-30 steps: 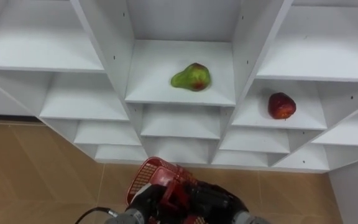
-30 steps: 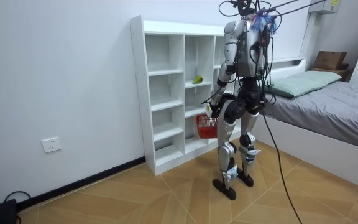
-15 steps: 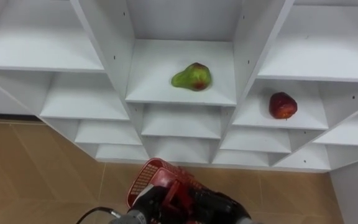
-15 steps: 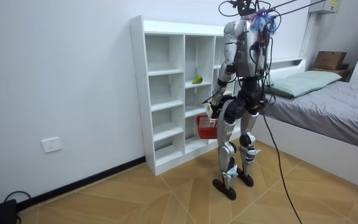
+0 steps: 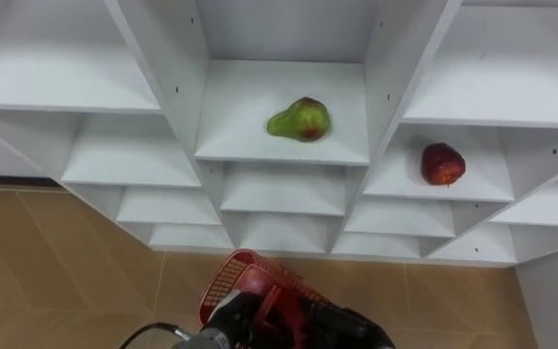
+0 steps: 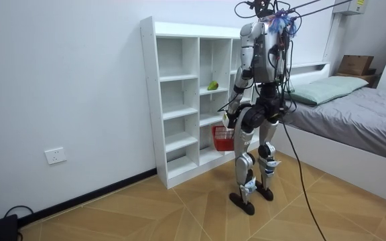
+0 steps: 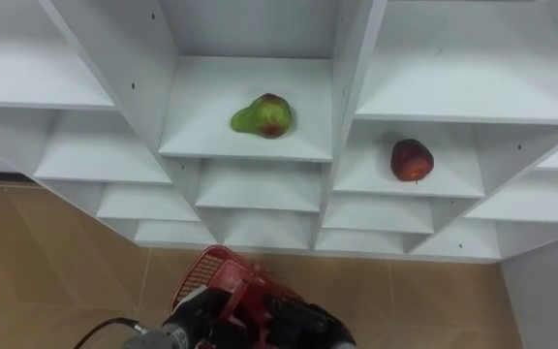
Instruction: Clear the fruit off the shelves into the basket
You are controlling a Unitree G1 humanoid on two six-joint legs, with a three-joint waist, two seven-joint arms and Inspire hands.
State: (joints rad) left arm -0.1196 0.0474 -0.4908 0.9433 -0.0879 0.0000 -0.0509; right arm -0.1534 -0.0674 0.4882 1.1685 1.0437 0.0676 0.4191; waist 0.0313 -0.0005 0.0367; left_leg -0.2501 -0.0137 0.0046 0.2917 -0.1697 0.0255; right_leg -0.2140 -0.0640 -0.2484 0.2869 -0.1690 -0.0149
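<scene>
A robot is pictured standing close before a white closet of open shelves, with a bed behind it at the room view's right. A green pear flushed with red is seen lying on a shelf of the middle column, near the shelf's front edge. A dark red apple is seen on a shelf of the column to the right, one level lower and well apart from the pear. Both fruits are shown untouched on their shelves. A red mesh basket is held low in front of the body, above the wooden floor and in front of the closet's lower shelves. The left hand is seen at the lower edge of the eye views, its fingers clamped on the basket's handle. The right hand is made out as a dark shape just beside the basket, and its state cannot be told. No fruit can be seen in the basket.
</scene>
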